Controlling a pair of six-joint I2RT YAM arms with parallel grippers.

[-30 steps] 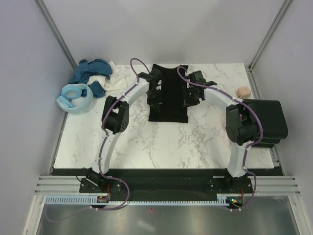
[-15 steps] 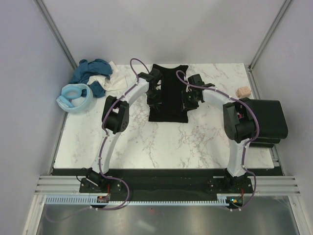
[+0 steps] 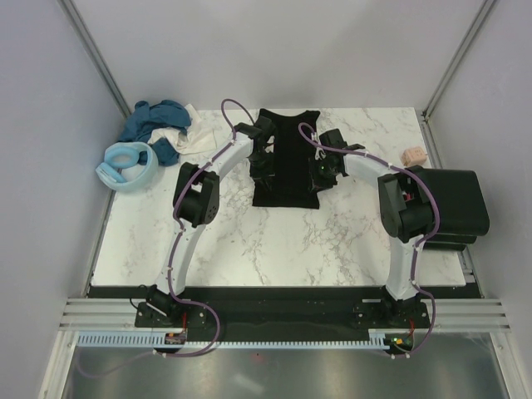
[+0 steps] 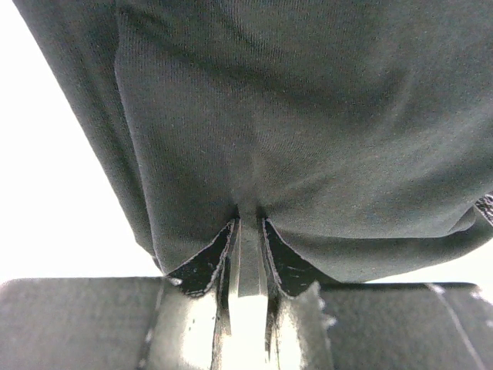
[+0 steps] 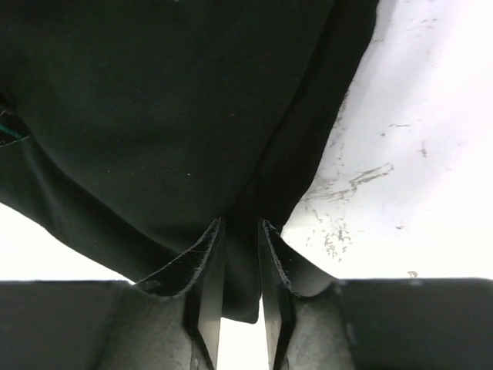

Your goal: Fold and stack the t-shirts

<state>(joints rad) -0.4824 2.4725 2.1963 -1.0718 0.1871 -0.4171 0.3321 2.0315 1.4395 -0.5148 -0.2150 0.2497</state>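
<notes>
Left claw (image 4: 248, 223) slightly open at left edge of black shirt (image 3: 287, 158). Right claw (image 5: 240, 223) narrow, gripping a fold at its right edge. Shirt lies as a narrow strip on table (image 3: 274, 241). Right of shirt: black stack (image 3: 453, 204), beige block (image 3: 413, 155). Left: light-blue shirt (image 3: 125, 166), teal-white pile (image 3: 162, 125).

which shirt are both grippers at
The black t-shirt folded into a strip mid-table, with the left gripper and right gripper at its edges; the teal shirt and light blue shirt lie crumpled far left.
</notes>
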